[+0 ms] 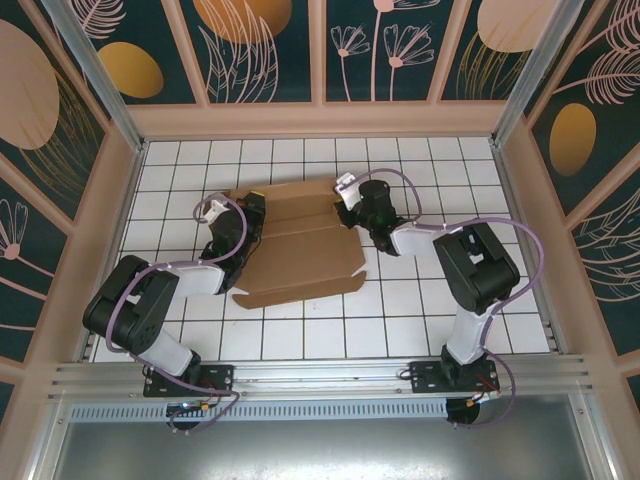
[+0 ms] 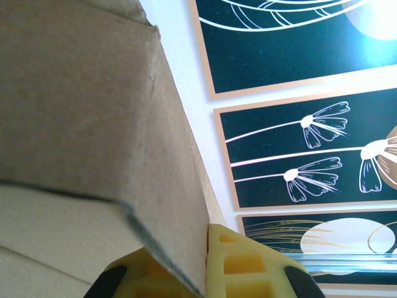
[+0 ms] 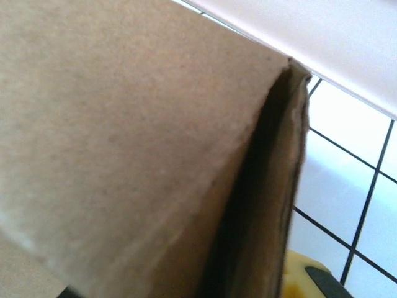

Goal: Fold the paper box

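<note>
We see the box (image 1: 300,245) lying open and mostly flat on the white tiled table (image 1: 420,320), in the middle between the two arms. The left pincer (image 1: 247,216) is at the box's left edge, and the right pincer (image 1: 345,204) is at its far right corner. From above we can see the whole sheet and where each pincer meets it, but only a bit of the fingers. The left wrist view is close up. A brown flap stands up, and its thin edge runs down between two yellow fingers (image 2: 248,264). They sit tight on either side, so the left pincer is closed on the box. Behind it is a wall with flowers (image 2: 310,149). The right wrist view shows a flap bent over double right by the camera, with tiles beyond it. One yellow finger (image 3: 298,279) peeks out by the fold. The right pincer is partly open.
</note>
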### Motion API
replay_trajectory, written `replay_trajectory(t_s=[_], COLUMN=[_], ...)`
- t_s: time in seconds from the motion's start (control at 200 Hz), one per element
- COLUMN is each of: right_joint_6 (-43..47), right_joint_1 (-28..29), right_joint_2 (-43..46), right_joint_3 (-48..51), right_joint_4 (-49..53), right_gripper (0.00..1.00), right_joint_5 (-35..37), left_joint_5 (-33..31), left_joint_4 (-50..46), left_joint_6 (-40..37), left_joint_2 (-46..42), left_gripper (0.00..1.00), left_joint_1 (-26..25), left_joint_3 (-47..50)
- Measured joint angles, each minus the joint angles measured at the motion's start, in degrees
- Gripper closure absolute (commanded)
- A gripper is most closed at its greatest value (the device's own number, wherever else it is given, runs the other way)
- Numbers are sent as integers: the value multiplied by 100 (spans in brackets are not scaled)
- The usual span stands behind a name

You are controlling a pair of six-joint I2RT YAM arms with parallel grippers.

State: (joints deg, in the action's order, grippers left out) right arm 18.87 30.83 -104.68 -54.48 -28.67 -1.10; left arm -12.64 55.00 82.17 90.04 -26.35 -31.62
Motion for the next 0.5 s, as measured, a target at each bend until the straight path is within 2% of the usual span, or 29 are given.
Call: replay_trajectory(t_s=[0.29,0.39,0.5], right_joint_6=[-396,-446,-348], right_joint_1=[299,420,448], right_joint_2=[-334,-413,-413], right_joint_3=[-472,-538,-503], right_joint_4=[181,188,144], right_gripper=[91,82,73], right_joint_5=[1128,1530,1558], left_joint_5=[-26,-24,13], left_joint_4=[-203,-345,-505], left_joint_6=[107,151,188], left_joint_2=[0,0,0], left_gripper=[100,100,100], left_joint_1=[0,11,15], left_joint_3=[-116,-205,-299])
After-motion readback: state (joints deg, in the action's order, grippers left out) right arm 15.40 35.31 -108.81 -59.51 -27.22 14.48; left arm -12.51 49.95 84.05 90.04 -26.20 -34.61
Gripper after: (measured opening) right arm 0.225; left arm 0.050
